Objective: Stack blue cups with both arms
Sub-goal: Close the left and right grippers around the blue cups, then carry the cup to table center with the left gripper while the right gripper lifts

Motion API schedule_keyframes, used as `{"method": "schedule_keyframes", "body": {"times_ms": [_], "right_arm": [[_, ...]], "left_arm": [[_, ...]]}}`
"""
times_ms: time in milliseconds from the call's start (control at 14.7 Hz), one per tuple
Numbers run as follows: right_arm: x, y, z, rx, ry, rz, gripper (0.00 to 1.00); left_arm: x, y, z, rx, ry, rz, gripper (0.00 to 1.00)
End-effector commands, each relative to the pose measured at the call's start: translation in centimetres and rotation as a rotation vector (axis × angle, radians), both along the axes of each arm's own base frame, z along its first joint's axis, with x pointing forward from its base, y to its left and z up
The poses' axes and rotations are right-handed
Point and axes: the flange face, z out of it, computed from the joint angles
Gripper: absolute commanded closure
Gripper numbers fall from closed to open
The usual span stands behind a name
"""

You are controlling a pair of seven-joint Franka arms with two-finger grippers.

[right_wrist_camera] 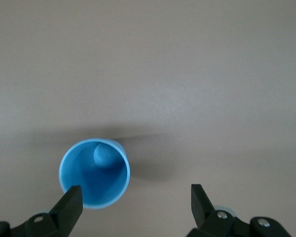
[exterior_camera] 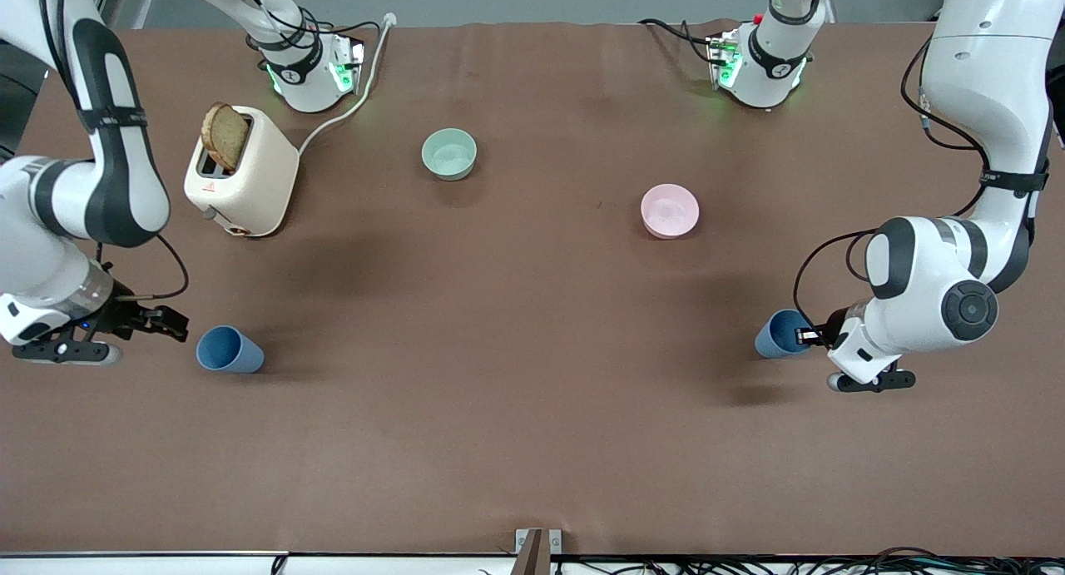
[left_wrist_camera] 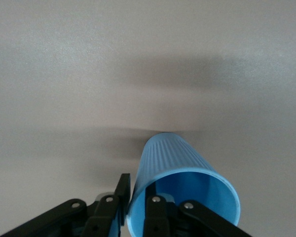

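Note:
One blue cup [exterior_camera: 229,349] stands mouth up near the right arm's end of the table; in the right wrist view [right_wrist_camera: 94,173] it sits close by one fingertip. My right gripper [exterior_camera: 170,324] [right_wrist_camera: 136,197] is open and empty, beside and slightly above this cup. The other blue cup [exterior_camera: 780,334] is near the left arm's end of the table. My left gripper [exterior_camera: 805,336] [left_wrist_camera: 137,190] is closing on its rim, one finger inside and one outside the cup's wall [left_wrist_camera: 172,163]. I cannot tell whether it is off the table.
A cream toaster [exterior_camera: 243,175] with a slice of bread stands near the right arm's base. A mint-green bowl [exterior_camera: 449,153] and a pink bowl [exterior_camera: 670,210] sit farther from the front camera than the cups. The toaster's white cable [exterior_camera: 349,109] runs toward the base.

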Motion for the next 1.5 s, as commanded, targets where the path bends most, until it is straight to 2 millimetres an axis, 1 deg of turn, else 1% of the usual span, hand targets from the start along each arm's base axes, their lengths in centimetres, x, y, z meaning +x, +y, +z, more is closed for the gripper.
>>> {"method": "schedule_keyframes", "body": {"times_ms": [0, 68, 136, 204, 272, 340, 408, 476, 544, 612, 680, 748, 816, 884, 952, 1020, 1088, 1156, 1224, 1293, 1361, 1429], "right_arm": [[0.6, -0.2, -2.5, 0.011, -0.009, 0.001, 0.04], [0.6, -0.2, -3.5, 0.031, 0.001, -0.017, 0.05], [0.8, -0.3, -4.6, 0.053, 0.0, -0.034, 0.05], [0.9, -0.3, -5.5, 0.066, -0.012, -0.027, 0.05], [1.0, -0.3, -6.5, 0.078, -0.02, -0.02, 0.05], [1.0, -0.4, -7.3, 0.094, -0.016, -0.024, 0.06], [1.0, -0.4, -7.9, 0.112, -0.011, -0.022, 0.07], [0.9, -0.4, -8.1, 0.126, -0.011, -0.028, 0.1], [0.8, -0.3, -8.2, 0.132, -0.009, -0.032, 0.13], [0.7, -0.3, -8.4, 0.135, -0.001, -0.031, 0.18], [0.6, -0.2, -8.5, 0.137, 0.005, -0.033, 0.22], [0.4, -0.1, -8.7, 0.139, 0.013, -0.032, 0.28], [0.2, -0.2, -9.0, 0.139, 0.02, -0.033, 0.38], [0.1, -0.1, -9.0, 0.139, 0.02, -0.029, 0.57], [-0.1, -0.2, -9.1, 0.139, 0.024, -0.022, 0.75], [-0.1, -0.1, -9.2, 0.139, 0.026, -0.019, 0.87], [-0.2, -0.2, -9.3, 0.139, 0.027, -0.021, 0.93], [-0.3, -0.2, -9.4, 0.14, 0.032, -0.023, 0.96], [-0.5, 0.0, -9.4, 0.144, 0.042, -0.021, 0.98], [-0.6, 0.1, -8.7, 0.152, 0.05, -0.019, 0.98], [-0.7, 0.2, -7.4, 0.161, 0.053, -0.017, 0.98], [-0.8, 0.3, -5.8, 0.172, 0.057, -0.018, 0.98]], "left_arm": [[0.3, 0.1, 1.1, 0.016, -0.011, 0.0, 0.99], [0.2, -0.4, 2.3, 0.016, -0.023, -0.004, 0.99], [-0.2, -1.0, 3.8, 0.02, -0.009, -0.013, 0.99], [-0.6, -1.6, 4.9, 0.018, 0.021, -0.01, 0.99], [-1.0, -3.1, 6.4, 0.015, 0.033, -0.021, 0.99], [-1.6, -5.3, 7.3, 0.004, 0.046, -0.032, 0.99], [-2.2, -8.1, 8.4, -0.002, 0.05, -0.023, 0.99], [-3.0, -11.2, 9.0, 0.0, 0.055, -0.004, 0.99], [-3.8, -14.7, 9.3, -0.002, 0.056, 0.018, 0.99], [-4.4, -18.2, 10.2, -0.006, 0.042, 0.034, 0.99], [-5.2, -22.0, 10.4, -0.007, 0.039, 0.025, 0.99], [-6.2, -25.5, 9.9, -0.005, 0.041, 0.018, 0.99], [-7.2, -28.7, 9.3, 0.017, 0.036, 0.009, 0.99], [-7.8, -31.2, 8.7, 0.044, 0.014, 0.03, 0.99], [-8.2, -33.5, 7.4, 0.07, 0.001, 0.069, 0.99], [-8.8, -35.7, 6.4, 0.078, -0.009, 0.094, 0.99], [-9.5, -38.0, 5.5, 0.075, -0.024, 0.103, 0.99], [-9.9, -39.5, 4.7, 0.063, -0.029, 0.123, 0.99], [-9.7, -39.9, 4.0, 0.05, -0.029, 0.15, 0.99], [-9.5, -40.1, 3.5, 0.038, -0.033, 0.164, 0.99], [-9.5, -40.2, 3.2, 0.03, -0.037, 0.165, 0.99], [-9.9, -40.8, 2.5, 0.026, -0.034, 0.157, 0.98]]}}
